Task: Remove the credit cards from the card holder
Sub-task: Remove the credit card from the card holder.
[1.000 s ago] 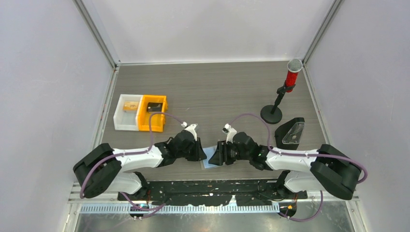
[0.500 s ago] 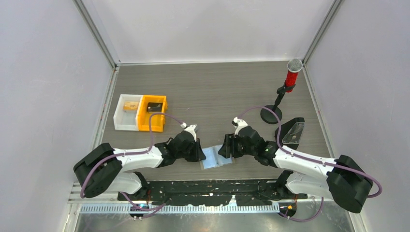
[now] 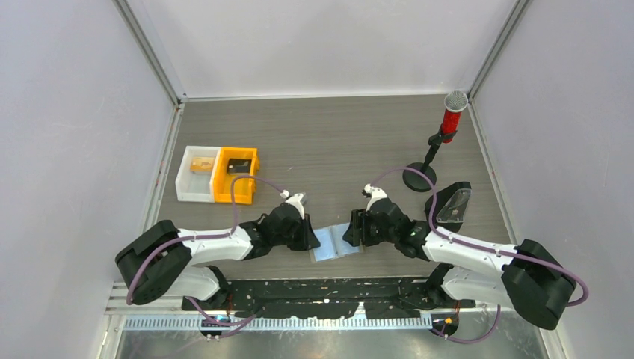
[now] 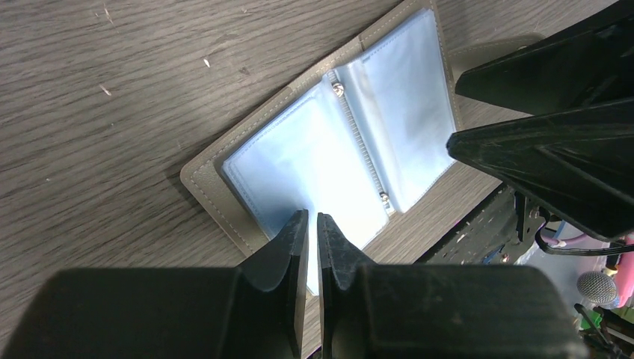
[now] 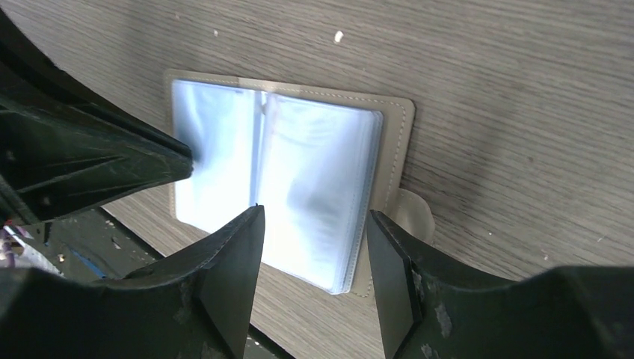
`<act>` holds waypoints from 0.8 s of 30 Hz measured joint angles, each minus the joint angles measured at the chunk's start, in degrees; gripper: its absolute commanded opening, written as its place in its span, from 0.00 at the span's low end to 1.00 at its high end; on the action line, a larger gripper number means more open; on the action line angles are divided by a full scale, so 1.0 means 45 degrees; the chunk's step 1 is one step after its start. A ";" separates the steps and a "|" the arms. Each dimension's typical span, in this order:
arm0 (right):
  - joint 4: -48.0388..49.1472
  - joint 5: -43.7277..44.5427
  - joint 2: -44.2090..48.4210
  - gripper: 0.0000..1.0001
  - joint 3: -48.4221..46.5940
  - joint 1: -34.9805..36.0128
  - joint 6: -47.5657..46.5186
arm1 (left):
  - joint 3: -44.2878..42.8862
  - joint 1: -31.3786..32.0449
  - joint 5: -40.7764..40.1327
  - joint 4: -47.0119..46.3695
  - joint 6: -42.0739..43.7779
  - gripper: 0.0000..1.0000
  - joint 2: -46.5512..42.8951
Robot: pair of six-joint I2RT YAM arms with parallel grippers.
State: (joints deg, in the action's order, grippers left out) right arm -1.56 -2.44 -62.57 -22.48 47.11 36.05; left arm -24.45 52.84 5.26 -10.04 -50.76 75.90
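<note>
The card holder (image 3: 335, 242) lies spread open on the table near the front edge, between my two grippers. Its grey-brown rim (image 4: 208, 187) frames two glossy light blue pages (image 4: 314, 149) that hold the credit cards (image 5: 299, 161); I cannot tell single cards apart. My left gripper (image 4: 312, 218) is shut, its tips over the near edge of the left page (image 3: 312, 238). My right gripper (image 5: 314, 217) is open and empty, its jaws above the right page's edge (image 3: 351, 233). Its fingers (image 4: 553, 142) show in the left wrist view.
A white bin (image 3: 198, 184) and an orange bin (image 3: 235, 176) stand at the left. A red microphone on a black stand (image 3: 437, 142) and a black wedge stand (image 3: 451, 205) are at the right. The black rail (image 3: 329, 288) runs just below the holder.
My right gripper has drawn back to the right off the holder, which now shows spread open. The left gripper has stayed in place.
</note>
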 measured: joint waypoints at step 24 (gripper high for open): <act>0.1001 -0.0656 -0.0175 0.47 0.0340 -0.0019 0.0010 | 0.0073 0.0000 0.0102 -0.0393 -0.0019 0.12 0.0228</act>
State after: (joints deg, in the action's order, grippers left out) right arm 2.94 -5.39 -63.35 -20.95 47.03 36.10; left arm -24.12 52.84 5.72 -11.81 -50.85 76.93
